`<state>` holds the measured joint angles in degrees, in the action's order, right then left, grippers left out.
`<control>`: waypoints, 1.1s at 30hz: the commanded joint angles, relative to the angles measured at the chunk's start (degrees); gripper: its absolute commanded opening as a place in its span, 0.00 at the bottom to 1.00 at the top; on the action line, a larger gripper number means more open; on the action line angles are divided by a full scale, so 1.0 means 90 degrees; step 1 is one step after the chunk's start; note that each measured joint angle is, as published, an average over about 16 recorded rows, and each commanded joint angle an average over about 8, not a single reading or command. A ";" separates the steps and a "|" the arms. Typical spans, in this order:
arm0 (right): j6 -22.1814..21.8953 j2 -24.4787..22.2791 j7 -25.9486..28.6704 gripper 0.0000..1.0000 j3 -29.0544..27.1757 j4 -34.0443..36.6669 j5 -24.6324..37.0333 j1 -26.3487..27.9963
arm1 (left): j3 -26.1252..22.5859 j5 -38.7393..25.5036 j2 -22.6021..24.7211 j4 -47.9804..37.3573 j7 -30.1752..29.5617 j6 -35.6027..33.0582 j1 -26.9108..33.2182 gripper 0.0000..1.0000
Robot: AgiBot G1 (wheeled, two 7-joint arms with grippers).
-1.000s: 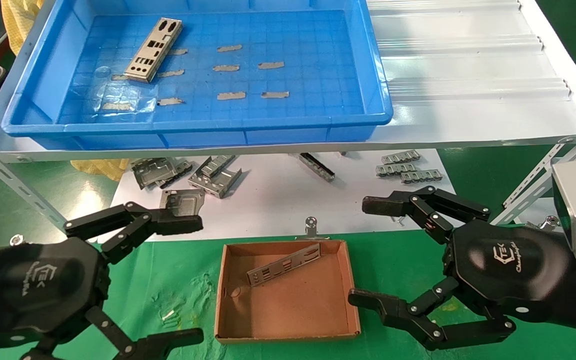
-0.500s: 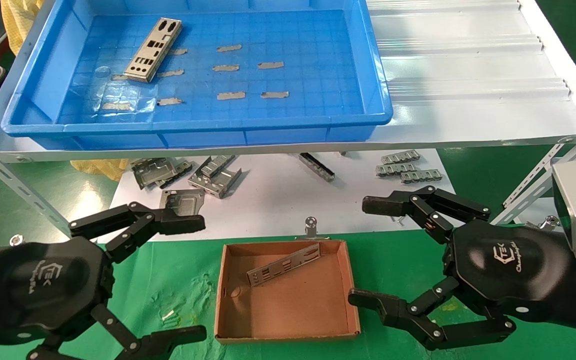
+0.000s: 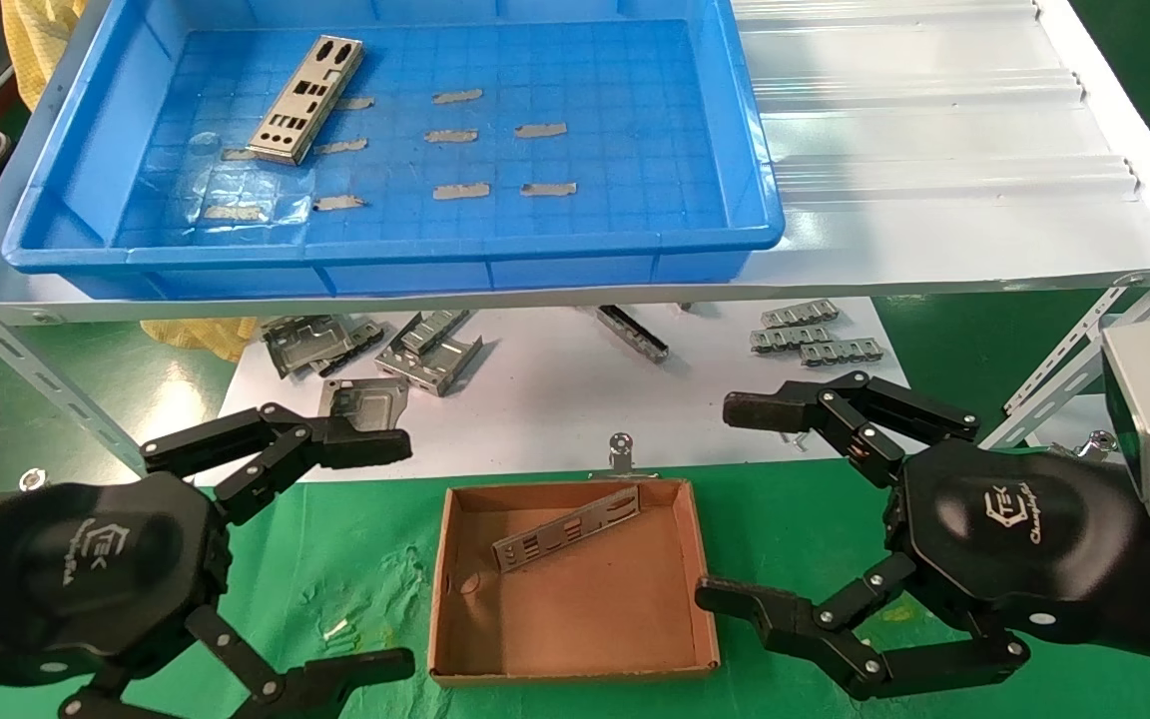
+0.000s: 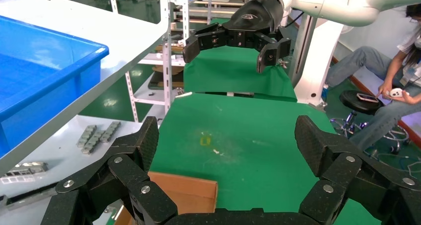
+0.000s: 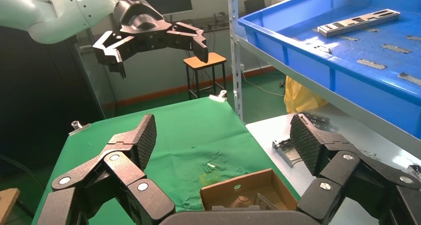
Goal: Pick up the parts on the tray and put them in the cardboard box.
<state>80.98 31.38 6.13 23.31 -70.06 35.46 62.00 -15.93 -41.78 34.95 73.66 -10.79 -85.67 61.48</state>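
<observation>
One silvery punched part (image 3: 306, 99) lies in the far left of the blue tray (image 3: 535, 243) on the white shelf; it also shows in the right wrist view (image 5: 358, 22). Another part (image 3: 567, 526) leans inside the brown cardboard box (image 3: 575, 659) on the green cloth. My left gripper (image 3: 385, 554) is open and empty, to the left of the box. My right gripper (image 3: 730, 504) is open and empty, to the right of the box. In the left wrist view a box corner (image 4: 191, 192) shows near the left gripper (image 4: 228, 145).
Small grey tape strips (image 3: 461, 190) dot the tray floor. Grey folded metal brackets (image 3: 430, 350) and small clips (image 3: 815, 340) lie on the white sheet under the shelf. A slanted metal shelf strut (image 3: 26, 369) runs at the left; another (image 3: 1084, 359) at the right.
My left gripper has barely moved. The right gripper, the box and the parts have not moved.
</observation>
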 commanded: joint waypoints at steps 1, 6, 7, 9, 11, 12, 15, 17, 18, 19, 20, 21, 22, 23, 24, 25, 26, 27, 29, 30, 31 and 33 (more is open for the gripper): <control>0.0000 0.0000 0.0000 1.00 0.0000 0.0000 0.0000 0.0000 | -0.0003 -0.0002 0.0002 -0.0004 0.0001 -0.0001 0.0002 1.00; 0.0000 0.0000 0.0000 1.00 0.0000 0.0000 0.0000 0.0000 | -0.0006 -0.0005 0.0004 -0.0007 0.0003 -0.0002 0.0004 1.00; 0.0000 0.0000 0.0000 1.00 0.0000 0.0000 0.0000 0.0000 | -0.0006 -0.0005 0.0005 -0.0008 0.0004 -0.0002 0.0005 1.00; 0.0000 0.0000 0.0000 1.00 0.0000 0.0000 0.0000 0.0000 | -0.0007 -0.0006 0.0005 -0.0009 0.0004 -0.0002 0.0005 1.00; 0.0000 0.0000 0.0000 1.00 0.0000 0.0000 0.0000 0.0000 | -0.0008 -0.0008 0.0006 -0.0009 0.0005 -0.0002 0.0006 1.00; 0.0000 0.0000 0.0000 1.00 0.0000 0.0000 0.0000 0.0000 | -0.0008 -0.0008 0.0007 -0.0010 0.0006 -0.0002 0.0006 1.00; 0.0000 0.0000 0.0000 1.00 0.0000 0.0000 0.0000 0.0000 | -0.0009 -0.0009 0.0008 -0.0011 0.0007 -0.0002 0.0007 1.00; 0.0000 0.0000 0.0000 1.00 0.0000 0.0000 0.0000 0.0000 | -0.0010 -0.0010 0.0008 -0.0012 0.0007 -0.0002 0.0008 1.00; 0.0000 0.0000 0.0000 1.00 0.0000 0.0000 0.0000 0.0000 | -0.0011 -0.0010 0.0009 -0.0013 0.0008 -0.0002 0.0009 1.00; 0.0000 0.0000 0.0000 1.00 0.0000 0.0000 0.0000 0.0000 | -0.0011 -0.0010 0.0009 -0.0013 0.0008 -0.0002 0.0009 1.00; 0.0000 0.0000 0.0000 1.00 0.0000 0.0000 0.0000 0.0000 | -0.0012 -0.0010 0.0010 -0.0013 0.0008 -0.0002 0.0009 1.00; 0.0000 0.0000 0.0000 1.00 0.0000 0.0000 0.0000 0.0000 | -0.0012 -0.0010 0.0010 -0.0014 0.0008 -0.0002 0.0010 1.00; 0.0000 0.0000 0.0000 1.00 0.0000 0.0000 0.0000 0.0000 | -0.0013 -0.0010 0.0010 -0.0014 0.0008 -0.0002 0.0010 1.00; 0.0000 0.0000 0.0000 1.00 0.0000 0.0000 0.0000 0.0000 | -0.0013 -0.0010 0.0011 -0.0015 0.0008 -0.0002 0.0010 1.00; 0.0000 0.0000 0.0000 1.00 0.0000 0.0000 0.0000 0.0000 | -0.0013 -0.0010 0.0011 -0.0015 0.0008 -0.0002 0.0011 1.00; 0.0000 0.0000 0.0000 1.00 0.0000 0.0000 0.0000 0.0000 | -0.0014 -0.0010 0.0011 -0.0016 0.0008 -0.0002 0.0011 1.00; 0.0000 0.0000 0.0000 1.00 0.0000 0.0000 0.0000 0.0000 | -0.0014 -0.0010 0.0011 -0.0016 0.0008 -0.0002 0.0011 1.00; 0.0000 0.0000 0.0000 1.00 0.0000 0.0000 0.0000 0.0000 | -0.0014 -0.0010 0.0011 -0.0017 0.0008 -0.0002 0.0012 1.00; 0.0000 0.0000 0.0000 1.00 0.0000 0.0000 0.0000 0.0000 | -0.0015 -0.0010 0.0012 -0.0017 0.0008 -0.0002 0.0012 1.00; 0.0000 0.0000 0.0000 1.00 0.0000 0.0000 0.0000 0.0000 | -0.0015 -0.0010 0.0012 -0.0017 0.0008 -0.0002 0.0012 1.00; 0.0000 0.0000 0.0000 1.00 0.0000 0.0000 0.0000 0.0000 | -0.0015 -0.0010 0.0012 -0.0018 0.0008 -0.0002 0.0012 1.00; 0.0000 0.0000 0.0000 1.00 0.0000 0.0000 0.0000 0.0000 | -0.0015 -0.0010 0.0012 -0.0018 0.0008 -0.0002 0.0012 1.00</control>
<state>80.98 31.38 6.13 23.31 -70.06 35.46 62.00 -16.07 -41.88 35.05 73.50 -10.71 -85.69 61.59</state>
